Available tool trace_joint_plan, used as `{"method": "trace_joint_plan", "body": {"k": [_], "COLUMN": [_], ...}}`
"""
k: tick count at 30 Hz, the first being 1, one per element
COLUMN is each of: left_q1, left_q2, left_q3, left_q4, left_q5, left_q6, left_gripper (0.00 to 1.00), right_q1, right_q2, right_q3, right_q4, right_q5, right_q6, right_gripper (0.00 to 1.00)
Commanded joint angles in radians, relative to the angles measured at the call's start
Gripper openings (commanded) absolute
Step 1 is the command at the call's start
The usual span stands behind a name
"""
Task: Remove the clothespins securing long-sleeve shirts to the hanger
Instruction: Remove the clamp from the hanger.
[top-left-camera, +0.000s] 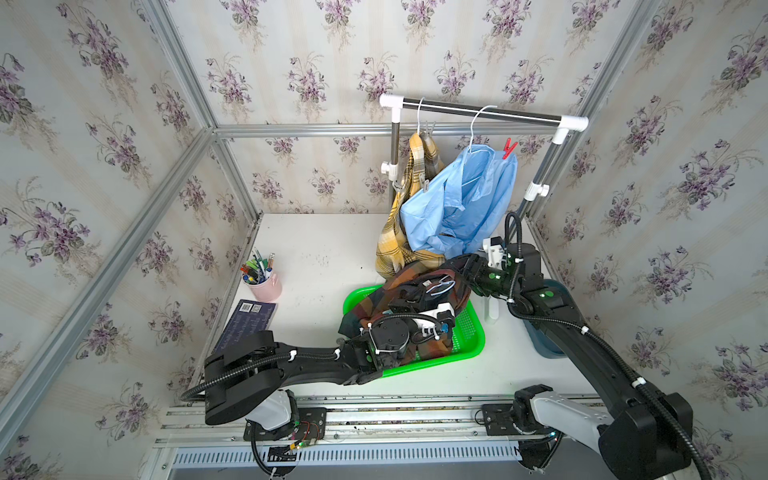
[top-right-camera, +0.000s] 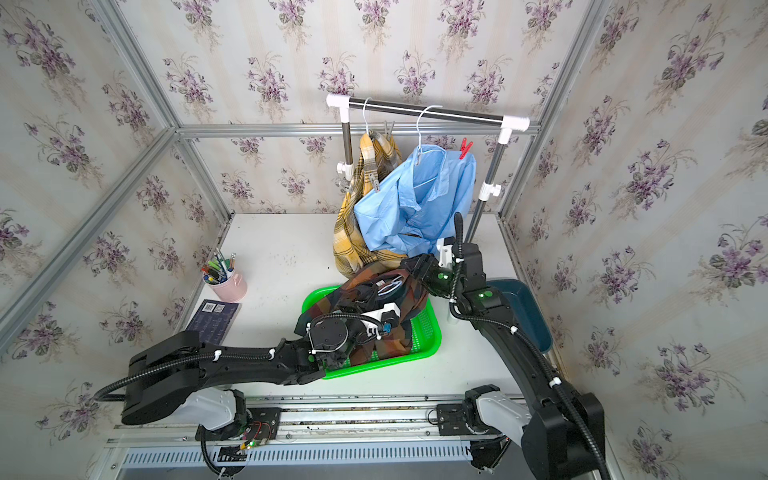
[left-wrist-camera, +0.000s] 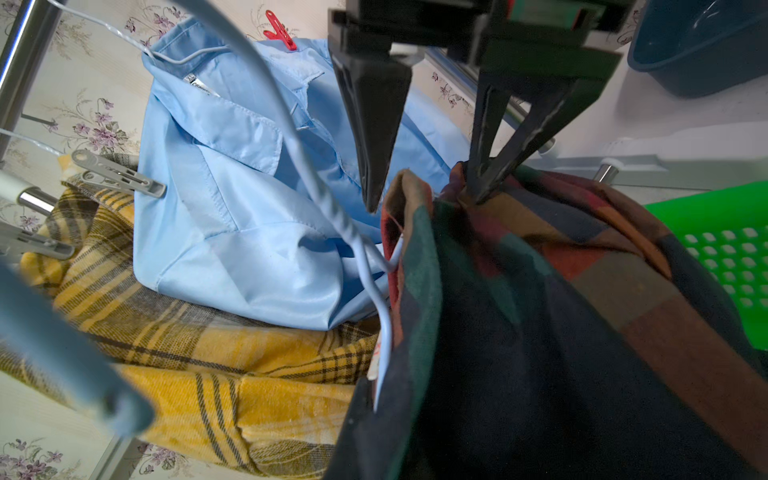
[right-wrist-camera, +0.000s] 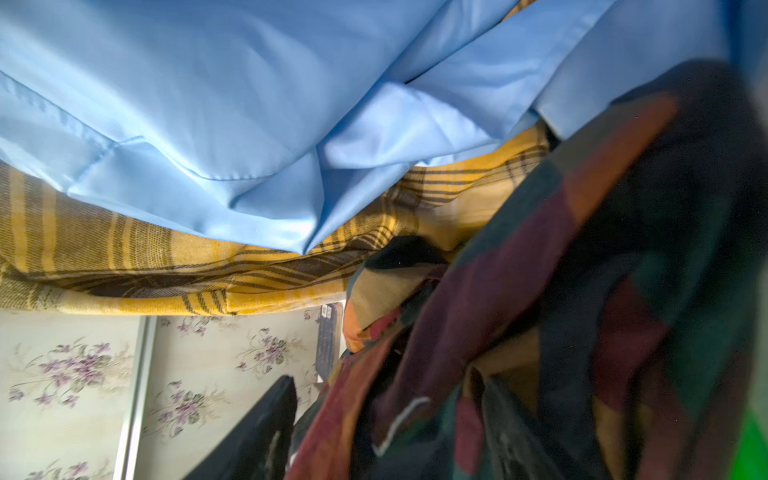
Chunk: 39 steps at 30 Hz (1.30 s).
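Right gripper (left-wrist-camera: 424, 201) gapes astride a fold of the check shirt (left-wrist-camera: 540, 332). Left gripper (top-left-camera: 409, 301) is closed, its catch hidden.

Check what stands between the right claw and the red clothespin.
Only hanging folds of the light blue shirt. The right claw is low, open at the dark check shirt; the red clothespin is clipped high on that blue shirt's shoulder, its cloth draped along the way up.

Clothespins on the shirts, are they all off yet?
Not yet. The dark checked shirt is held up over the green plastic basket, no pin showing. The open right gripper reaches its fold. A red plastic clothespin grips the light blue shirt, grey clothespins the yellow plaid shirt.
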<state>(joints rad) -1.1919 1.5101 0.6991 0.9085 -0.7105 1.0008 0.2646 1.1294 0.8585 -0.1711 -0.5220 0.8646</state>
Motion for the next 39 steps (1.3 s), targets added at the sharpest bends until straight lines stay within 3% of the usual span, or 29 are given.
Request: {"method": "trace_joint_plan", "body": {"k": [1,5,10,12,17,19,22,26,31,35,39], "left_q1": [-0.012,-0.014,-0.012,-0.009,0.000,0.008,0.022,0.047,0.090,0.109,0.179], "left_q2": [0.022,0.060,0.108,0.116,0.050,-0.002,-0.133,-0.304,-0.452,-0.509,-0.500], "left_q3": [0.016,0.034,0.074,0.085,0.069,0.064,0.059,0.070,0.115,0.114,0.123], "left_q4": [0.098,0.125,0.133,0.127,-0.018,-0.095,-0.286,-0.564,-0.873,-1.031,-1.133], "left_q5": [-0.004,-0.014,-0.012,-0.006,0.017,0.026,0.089,0.219,0.360,0.379,0.502], "left_q6": [0.063,0.065,0.053,0.028,-0.090,-0.148,-0.270,-0.437,-0.584,-0.644,-0.697], "left_gripper": [0.00,0.00,0.00,0.09,0.64,0.78,0.90,0.99,0.99,0.98,0.96], "right_q1": [0.018,0.038,0.046,0.045,0.045,0.042,0.038,0.033,0.033,0.033,0.033], "right_q2": [0.024,0.044,0.048,0.051,0.089,0.104,0.142,0.195,0.227,0.228,0.231], "right_q3": [0.002,-0.003,-0.038,-0.031,-0.002,0.021,0.052,0.090,0.109,0.114,0.113], "right_q4": [0.062,0.086,0.140,0.131,0.125,0.102,0.108,0.122,0.134,0.139,0.143], "right_q5": [-0.040,-0.055,-0.075,-0.051,0.017,0.058,0.080,0.092,0.095,0.099,0.077], "right_q6": [0.048,0.061,0.090,0.089,0.119,0.122,0.138,0.154,0.160,0.169,0.162], "right_gripper": [0.68,0.58,0.17,0.00,0.00,0.00,0.00,0.00,0.00,0.00,0.00]}}
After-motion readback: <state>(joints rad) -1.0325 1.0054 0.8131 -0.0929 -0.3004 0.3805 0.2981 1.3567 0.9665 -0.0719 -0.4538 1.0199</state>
